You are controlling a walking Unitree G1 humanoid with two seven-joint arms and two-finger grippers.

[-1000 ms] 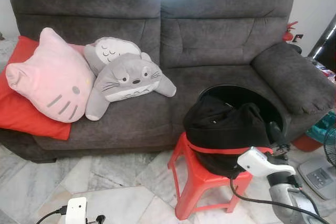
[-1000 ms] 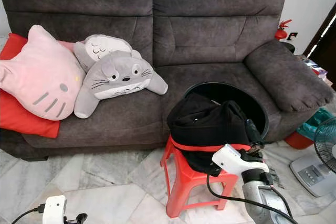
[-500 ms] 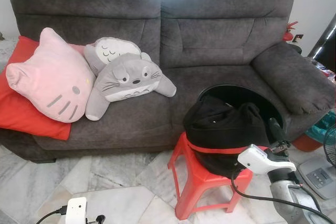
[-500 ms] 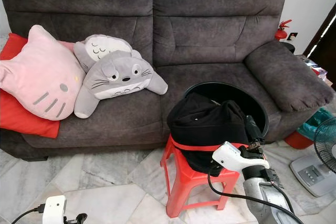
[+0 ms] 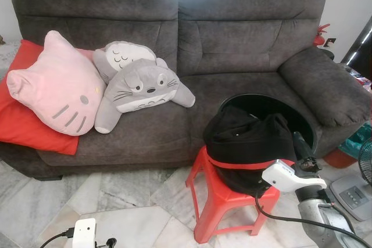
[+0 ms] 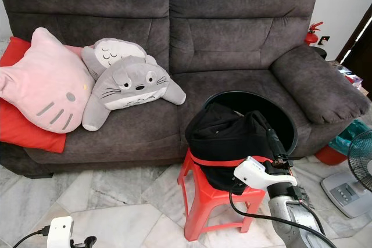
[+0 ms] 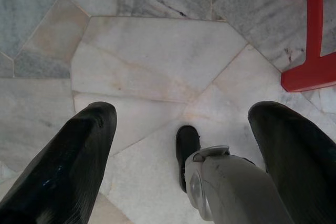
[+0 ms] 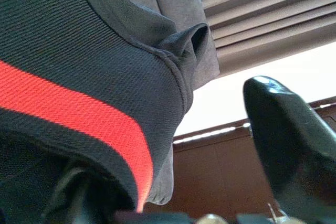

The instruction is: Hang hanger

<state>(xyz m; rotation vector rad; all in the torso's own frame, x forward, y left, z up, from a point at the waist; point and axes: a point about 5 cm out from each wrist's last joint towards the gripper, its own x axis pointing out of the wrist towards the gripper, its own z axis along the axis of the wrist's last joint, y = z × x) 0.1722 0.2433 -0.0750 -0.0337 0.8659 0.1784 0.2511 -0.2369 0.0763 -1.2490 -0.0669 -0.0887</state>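
Observation:
A black garment (image 5: 247, 143) with a red stripe lies heaped on a red plastic stool (image 5: 216, 202) in front of the sofa. My right gripper (image 5: 300, 148) is at the garment's right side, fingers pointing forward and close against the cloth. In the right wrist view the striped cloth (image 8: 79, 93) is close on one side and one black finger (image 8: 286, 145) stands well apart on the other, so the gripper is open. My left gripper (image 7: 181, 114) hangs open over the marble floor with nothing in it.
A round black basket (image 5: 267, 101) sits on the stool in front of the grey sofa (image 5: 232, 45). A pink cat cushion (image 5: 58, 85), grey plush toys (image 5: 139, 88) and a red cushion lie on the sofa. A fan (image 6: 357, 166) stands at the right.
My right gripper has edged up and a little left, closer against the garment. The left arm has not moved.

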